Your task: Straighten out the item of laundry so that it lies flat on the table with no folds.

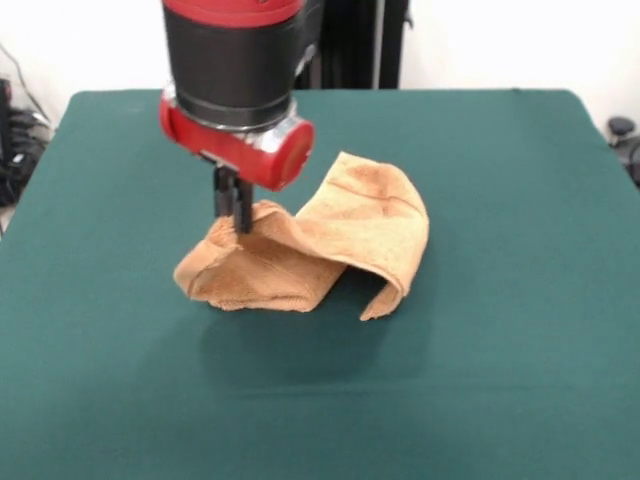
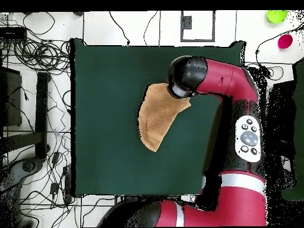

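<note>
We see the claw (image 1: 235,205) pinching the towel (image 1: 330,245) at a raised fold along its top edge, its fingers pressed together on the cloth. The towel hangs lifted from that spot, arched and draped, with its lower parts resting on the table (image 1: 500,380). From overhead, the towel (image 2: 155,117) sits near the table's (image 2: 107,166) middle, partly under the arm (image 2: 222,80).

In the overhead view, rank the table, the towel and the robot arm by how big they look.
1. Table, largest by far.
2. Robot arm, though being nearer the camera inflates it.
3. Towel, smallest, bunched and partly hidden under the arm.
</note>
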Action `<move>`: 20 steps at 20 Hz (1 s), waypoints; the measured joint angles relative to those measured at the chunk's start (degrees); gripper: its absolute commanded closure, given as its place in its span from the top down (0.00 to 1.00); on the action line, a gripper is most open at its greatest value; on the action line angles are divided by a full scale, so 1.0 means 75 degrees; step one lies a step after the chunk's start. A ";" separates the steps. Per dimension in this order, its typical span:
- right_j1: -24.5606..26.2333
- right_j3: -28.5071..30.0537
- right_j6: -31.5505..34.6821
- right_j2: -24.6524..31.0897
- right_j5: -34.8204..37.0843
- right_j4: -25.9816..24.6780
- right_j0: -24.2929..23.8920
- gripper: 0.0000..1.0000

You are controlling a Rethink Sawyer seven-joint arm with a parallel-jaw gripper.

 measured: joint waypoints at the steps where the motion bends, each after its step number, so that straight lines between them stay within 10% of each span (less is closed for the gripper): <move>1: -0.0037 0.0004 0.0000 0.0000 0.0000 0.0020 0.0042 0.00; 20: -0.0606 0.0378 0.0000 0.0000 0.0000 0.0497 0.0535 0.00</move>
